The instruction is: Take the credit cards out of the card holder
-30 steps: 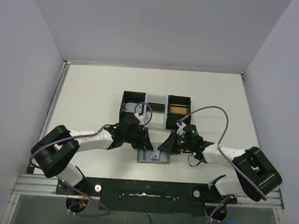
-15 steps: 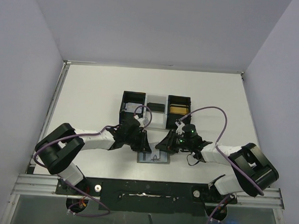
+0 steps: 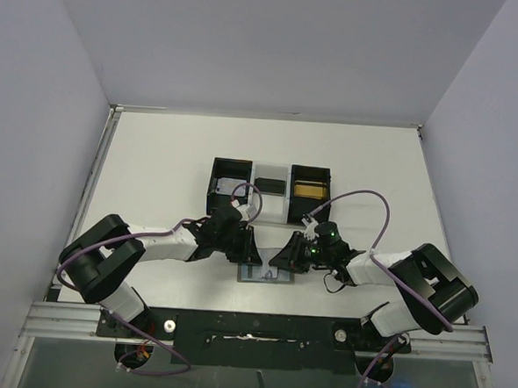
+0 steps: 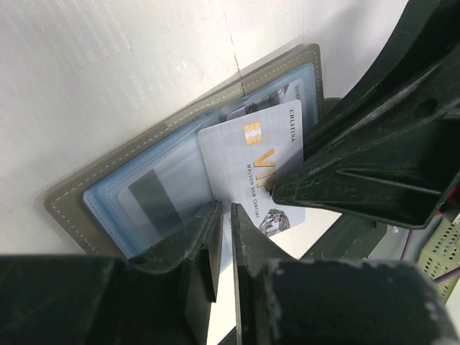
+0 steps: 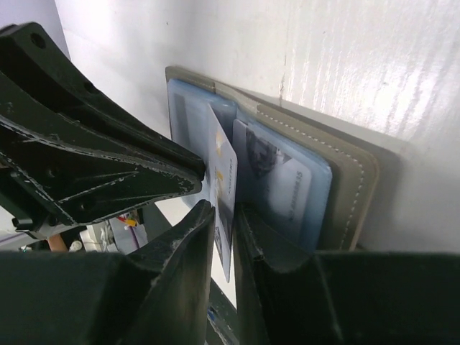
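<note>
Near the table's (image 3: 155, 170) front edge, between both arms, the grey card holder (image 3: 267, 272) lies open, blue-grey inside up, well short of the three-compartment tray (image 3: 214, 181). A white VIP card (image 4: 262, 154) is out of the pockets, over the open holder. The right gripper (image 5: 223, 215) is closing on that card. The left gripper (image 4: 223, 244) has its fingers almost pressed together at the card's edge, but I can't tell if it grips anything.
</note>
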Controlling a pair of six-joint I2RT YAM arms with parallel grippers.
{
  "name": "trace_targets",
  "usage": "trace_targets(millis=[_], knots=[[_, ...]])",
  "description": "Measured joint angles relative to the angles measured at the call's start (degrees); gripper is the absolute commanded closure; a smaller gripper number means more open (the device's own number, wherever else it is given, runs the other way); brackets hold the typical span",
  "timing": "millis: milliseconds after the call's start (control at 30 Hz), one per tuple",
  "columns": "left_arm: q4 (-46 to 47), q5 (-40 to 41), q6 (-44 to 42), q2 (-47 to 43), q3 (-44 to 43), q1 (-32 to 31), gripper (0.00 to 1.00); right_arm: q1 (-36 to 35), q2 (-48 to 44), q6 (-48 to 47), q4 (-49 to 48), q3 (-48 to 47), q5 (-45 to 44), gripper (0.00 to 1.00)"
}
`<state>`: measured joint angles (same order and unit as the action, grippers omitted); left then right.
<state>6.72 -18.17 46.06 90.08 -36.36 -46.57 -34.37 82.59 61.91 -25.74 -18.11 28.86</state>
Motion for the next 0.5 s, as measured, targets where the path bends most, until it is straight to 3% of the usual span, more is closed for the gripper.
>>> trace_targets(millis=[233,500], knots=[[-0.15,0.74,-0.04,-0.39,0.11,-0.20,0.88,-2.05,0.68,-0.22,-1.01,-0.09,-0.35,1.00],[-0.50,1.16,-0.04,-0.81,0.28,-0.22,0.88,-2.12,0.50,-1.57,-1.27,-0.63,-0.81,1.00]])
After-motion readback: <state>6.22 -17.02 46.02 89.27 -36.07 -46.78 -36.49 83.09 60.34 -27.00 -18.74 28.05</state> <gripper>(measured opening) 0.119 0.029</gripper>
